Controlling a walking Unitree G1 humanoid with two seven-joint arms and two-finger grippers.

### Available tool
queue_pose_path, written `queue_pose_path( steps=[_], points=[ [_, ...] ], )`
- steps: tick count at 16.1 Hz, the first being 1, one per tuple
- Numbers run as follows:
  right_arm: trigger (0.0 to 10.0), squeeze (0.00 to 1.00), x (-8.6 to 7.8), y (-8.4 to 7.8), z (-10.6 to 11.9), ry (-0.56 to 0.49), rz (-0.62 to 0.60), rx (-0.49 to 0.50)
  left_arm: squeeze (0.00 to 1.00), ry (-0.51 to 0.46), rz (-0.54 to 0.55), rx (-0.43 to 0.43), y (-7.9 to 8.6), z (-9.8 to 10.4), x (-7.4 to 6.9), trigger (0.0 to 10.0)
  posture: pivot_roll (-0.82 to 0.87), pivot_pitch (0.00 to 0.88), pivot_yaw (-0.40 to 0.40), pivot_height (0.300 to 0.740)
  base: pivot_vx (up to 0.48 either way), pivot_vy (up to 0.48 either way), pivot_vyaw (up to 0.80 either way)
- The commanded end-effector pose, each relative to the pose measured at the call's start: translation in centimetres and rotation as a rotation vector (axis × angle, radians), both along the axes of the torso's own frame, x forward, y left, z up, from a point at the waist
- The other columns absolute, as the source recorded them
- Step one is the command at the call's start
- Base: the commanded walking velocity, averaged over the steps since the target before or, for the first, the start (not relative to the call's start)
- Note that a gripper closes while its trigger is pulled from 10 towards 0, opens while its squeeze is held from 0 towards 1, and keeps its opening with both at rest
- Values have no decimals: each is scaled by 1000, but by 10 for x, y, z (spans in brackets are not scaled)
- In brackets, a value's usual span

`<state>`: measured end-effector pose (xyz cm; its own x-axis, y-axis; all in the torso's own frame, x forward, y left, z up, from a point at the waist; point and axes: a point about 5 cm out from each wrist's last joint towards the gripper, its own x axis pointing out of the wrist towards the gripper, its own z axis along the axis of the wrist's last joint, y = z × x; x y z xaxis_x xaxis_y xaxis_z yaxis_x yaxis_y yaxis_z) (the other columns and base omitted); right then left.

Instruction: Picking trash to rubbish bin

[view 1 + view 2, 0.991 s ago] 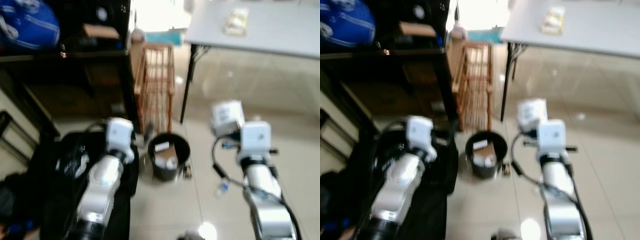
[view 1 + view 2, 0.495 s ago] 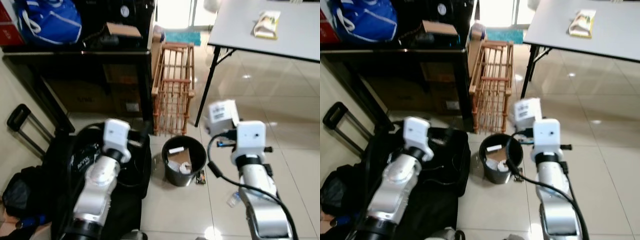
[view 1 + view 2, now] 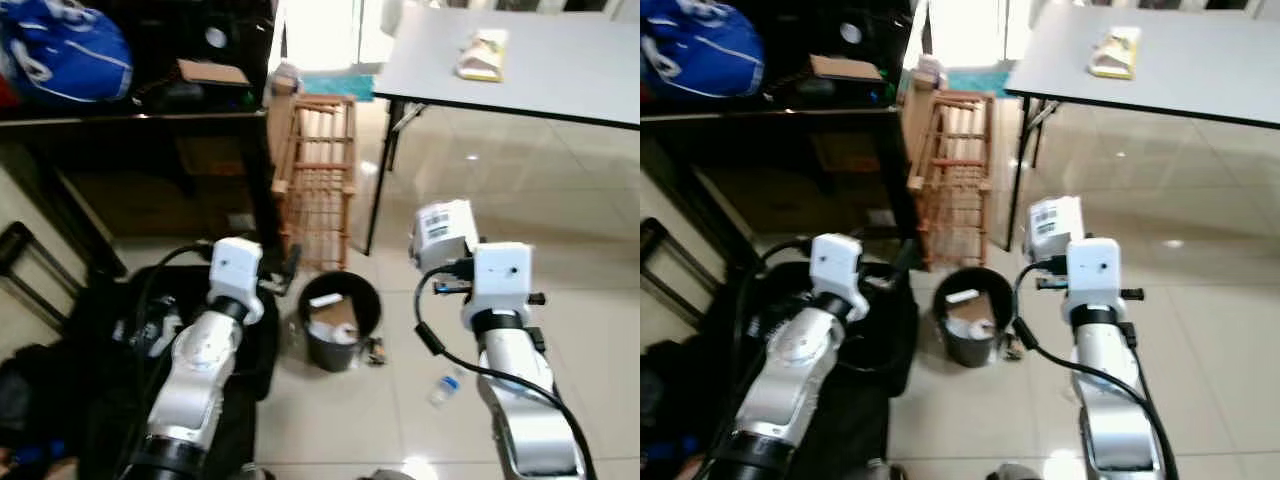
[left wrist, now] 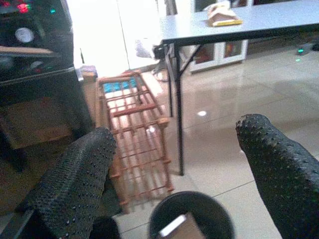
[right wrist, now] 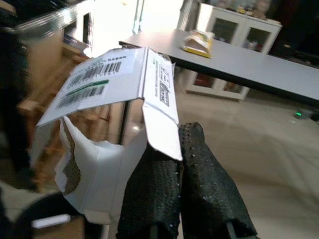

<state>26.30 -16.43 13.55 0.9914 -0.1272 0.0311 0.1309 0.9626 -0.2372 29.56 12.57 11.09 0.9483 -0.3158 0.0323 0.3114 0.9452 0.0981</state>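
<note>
Torn white carton [image 5: 107, 124], barcode label on one face and one end ragged, is pinched by a flap between my right gripper [image 5: 182, 184] fingers, pressed together on it. It hangs above the floor, beside and slightly beyond the black rubbish bin [image 3: 335, 320], which already holds paper scraps. Step in hand: carrying to the bin. Next, I judge, shift leftward over the rim, then release. My left gripper [image 4: 179, 164] is spread, empty.
</note>
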Motion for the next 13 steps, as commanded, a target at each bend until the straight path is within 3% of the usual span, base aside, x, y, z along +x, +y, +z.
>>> queue_pose_path(
  steps=[1, 4, 9, 13],
  points=[
    [10000, 0, 1, 2, 1, -4, 11, 5, 0, 0, 14, 23, 6, 0, 2, 10000, -41, 103, 32, 740, 0, -472, 0],
    [10000, 0, 0, 3, 1, -3, 12, 6, 0, 5, 17, 25, 7, -1, 2, 10000, -40, 105, 32, 740, 0, -399, 0],
    [10000, 0, 0, 3, 0, -1, 14, 6, 0, 7, 21, 10, 7, -1, 2, 10000, -41, 104, 34, 740, 0, 0, 0],
    [10000, 0, 2, 4, 0, -2, 18, 7, 0, -1, 12, 11, 7, 0, 3, 10000, -40, 100, 34, 740, 397, 0, 0]
  ],
)
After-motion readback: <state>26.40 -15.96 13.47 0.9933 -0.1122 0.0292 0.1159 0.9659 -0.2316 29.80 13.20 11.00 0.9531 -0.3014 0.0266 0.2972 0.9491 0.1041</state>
